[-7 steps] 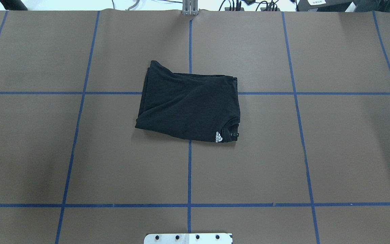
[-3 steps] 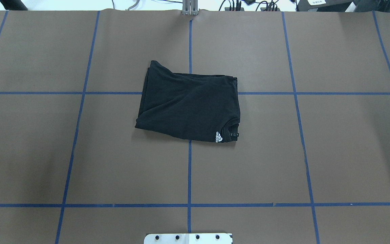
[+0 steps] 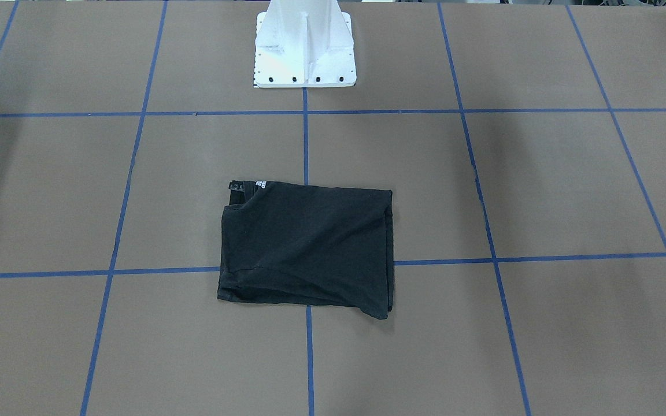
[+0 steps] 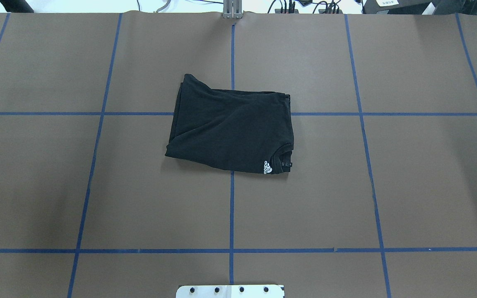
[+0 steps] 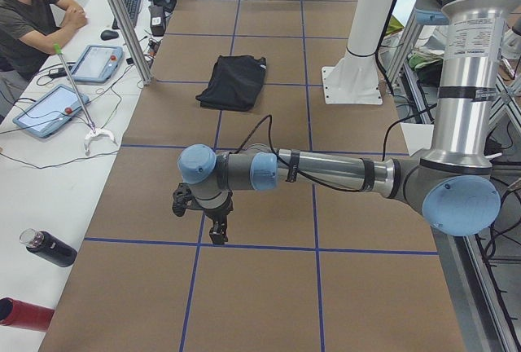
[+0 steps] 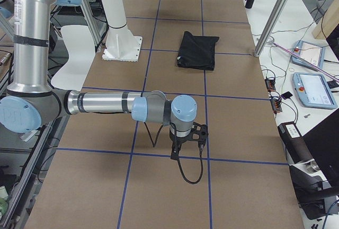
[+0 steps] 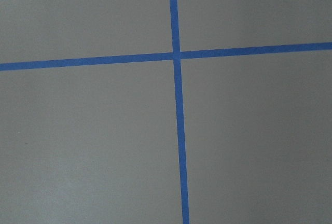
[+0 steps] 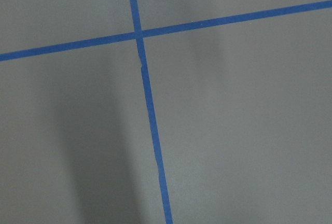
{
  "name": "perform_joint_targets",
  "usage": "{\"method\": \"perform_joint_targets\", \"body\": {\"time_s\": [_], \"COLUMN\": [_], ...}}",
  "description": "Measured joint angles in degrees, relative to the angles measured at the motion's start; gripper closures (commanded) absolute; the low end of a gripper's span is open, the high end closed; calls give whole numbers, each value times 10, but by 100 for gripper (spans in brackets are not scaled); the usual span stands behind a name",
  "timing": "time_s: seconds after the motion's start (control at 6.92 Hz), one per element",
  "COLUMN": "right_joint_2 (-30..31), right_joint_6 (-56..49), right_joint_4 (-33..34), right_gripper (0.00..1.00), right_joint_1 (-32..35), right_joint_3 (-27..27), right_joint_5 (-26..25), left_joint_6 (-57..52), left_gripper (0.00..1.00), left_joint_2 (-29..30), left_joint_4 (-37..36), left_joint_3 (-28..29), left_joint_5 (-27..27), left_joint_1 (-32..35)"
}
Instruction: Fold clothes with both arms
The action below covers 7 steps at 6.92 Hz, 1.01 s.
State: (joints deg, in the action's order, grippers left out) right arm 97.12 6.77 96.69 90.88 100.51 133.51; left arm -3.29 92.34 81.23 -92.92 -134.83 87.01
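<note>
Looks finished: folded black short-sleeved T-shirt (image 4: 230, 128) flat, small black left gripper (image 5: 218, 236), right gripper (image 6: 174, 155) well away, both open; next just park.

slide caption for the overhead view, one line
Folded black T-shirt lying near the centre of a brown table gridded with blue tape, white logo showing at one corner.

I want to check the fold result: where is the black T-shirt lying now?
In the overhead view the folded black T-shirt lies near the middle of the table, over a crossing of blue tape lines, ahead of the white pedestal base.
</note>
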Motion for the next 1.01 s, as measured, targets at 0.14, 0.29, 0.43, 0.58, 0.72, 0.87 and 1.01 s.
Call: {"method": "perform_joint_targets", "body": {"time_s": [0.14,0.29,0.43,0.58,0.72,0.87,1.01], "right_joint_2": [0,0,0,0,1,1,1], "right_joint_6": [0,-1,-4,-11,-27,-44,-53], "right_joint_4": [0,0,-1,-1,0,0,2], "right_gripper": [0,0,0,0,0,0,0], "right_joint_1": [0,0,0,0,0,0,0], "right_joint_3": [1,3,5,5,5,4,3], "right_joint_5": [0,0,1,2,3,6,10], "left_joint_6": [2,2,1,1,1,1,1], "left_gripper": [0,0,0,0,0,0,0], "left_joint_2": [0,0,0,-1,-1,-1,-1], "left_joint_4": [2,3,5,9,10,11,11], "left_joint_3": [0,0,0,-1,0,0,1], "left_joint_5": [0,0,1,1,2,2,2], "left_joint_1": [0,0,0,0,0,0,0]}}
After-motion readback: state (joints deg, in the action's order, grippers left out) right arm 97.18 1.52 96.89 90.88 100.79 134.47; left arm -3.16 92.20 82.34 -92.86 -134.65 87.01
